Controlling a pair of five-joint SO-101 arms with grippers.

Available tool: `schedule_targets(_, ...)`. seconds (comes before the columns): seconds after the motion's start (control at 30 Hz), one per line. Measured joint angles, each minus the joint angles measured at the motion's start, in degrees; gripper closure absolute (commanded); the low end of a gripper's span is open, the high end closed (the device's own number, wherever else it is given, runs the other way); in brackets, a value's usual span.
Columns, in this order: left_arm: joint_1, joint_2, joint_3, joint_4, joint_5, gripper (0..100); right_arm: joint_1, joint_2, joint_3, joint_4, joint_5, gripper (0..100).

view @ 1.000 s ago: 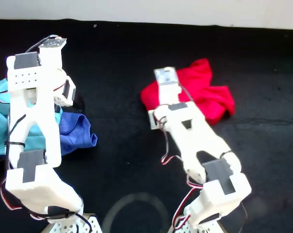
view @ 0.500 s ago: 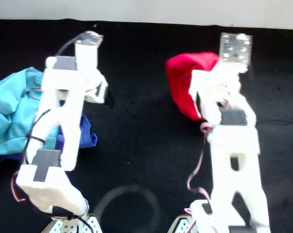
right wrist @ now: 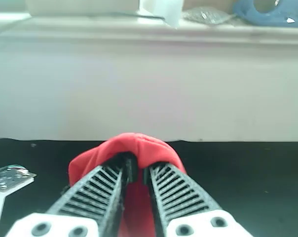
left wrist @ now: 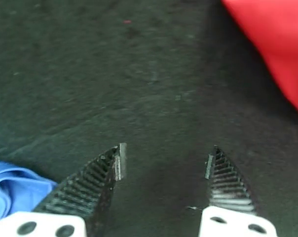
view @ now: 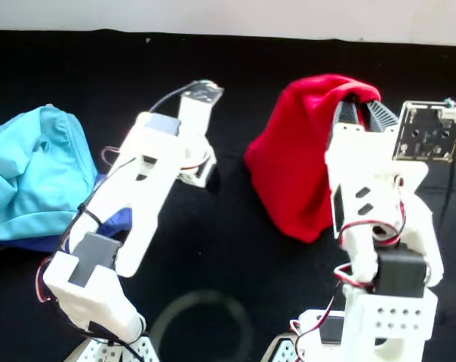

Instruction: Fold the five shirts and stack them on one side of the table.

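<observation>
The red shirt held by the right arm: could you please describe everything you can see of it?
The red shirt is plain, soft, matte cloth, unfolded and bunched. The right tool, shut on a fold at its top, holds it up, so it hangs in a draped cone, narrow above and wider below. Its lower edge seems to reach the black table, though contact is unclear. Nothing else touches it; sleeves and collar cannot be made out.

Red shirt [view: 296, 173]: plain bright red.
Turquoise shirt [view: 32, 170]: plain light turquoise.
Blue shirt [left wrist: 11, 195]: plain royal blue.
Table [view: 235, 83]: black, unpatterned.
Left gripper [left wrist: 166, 160]: black ribbed fingers, white body.
Right gripper [right wrist: 137, 170]: black ribbed fingers, white body.
</observation>
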Motion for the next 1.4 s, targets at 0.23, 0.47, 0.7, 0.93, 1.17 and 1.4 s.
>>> schedule_targets(0.23, 3.6, 0.0, -1.23, -6.51, 0.0, 73, 6.42, 6.86, 0.0, -4.04, 0.26, 99.2)
schedule_targets(0.47, 9.93, 2.64, -1.23, -12.92, 3.78, 73, 7.03, 9.41, 0.0, -4.22, 0.44, 99.2)
schedule_targets(0.7, 16.0, 10.2, -1.23, -18.02, 6.42, 73, 7.03, 9.76, 0.0, -4.22, 0.44, 99.2)
schedule_targets(0.93, 16.88, 14.24, -1.23, -19.16, 6.42, 99, 10.64, 9.85, 5.71, -4.22, 0.44, 99.2)
schedule_targets(1.17, 16.35, 11.08, -1.32, -15.56, 6.51, 99, 18.29, 9.93, 15.56, -4.22, 0.44, 99.2)
schedule_targets(1.4, 8.0, -3.08, -9.23, -0.26, 6.51, 99, 14.95, 9.93, 17.93, -4.22, 0.44, 99.2)
